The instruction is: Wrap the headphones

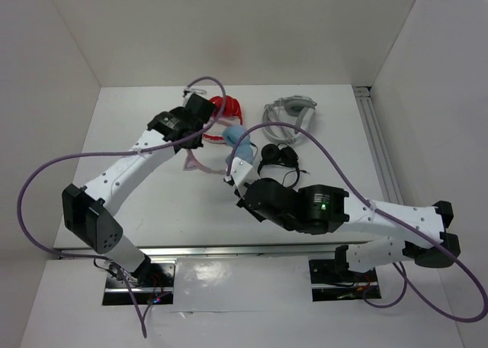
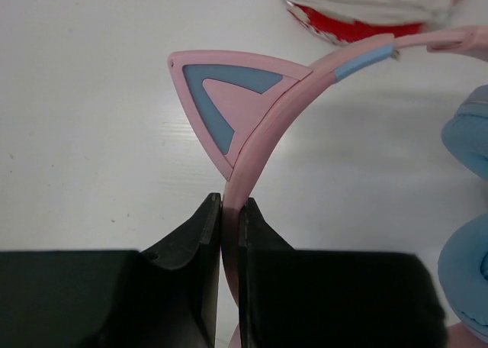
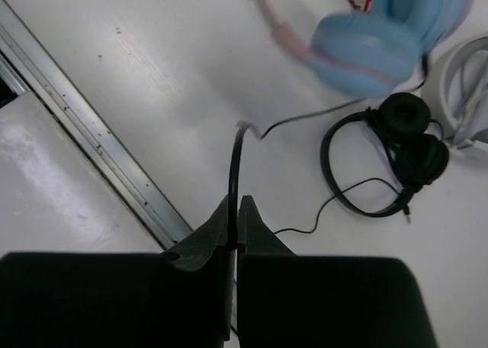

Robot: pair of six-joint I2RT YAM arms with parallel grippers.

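jaws on the left clamp the pink headband (image 2: 267, 134), right jaws pinch the cable (image 3: 233, 165).

No readable text anywhere — the views seem bare of lettering.

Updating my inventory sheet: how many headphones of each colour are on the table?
Pink and blue headphones: 1
Red headphones: 1
Black headphones: 1
Grey headphones: 1
Total: 4
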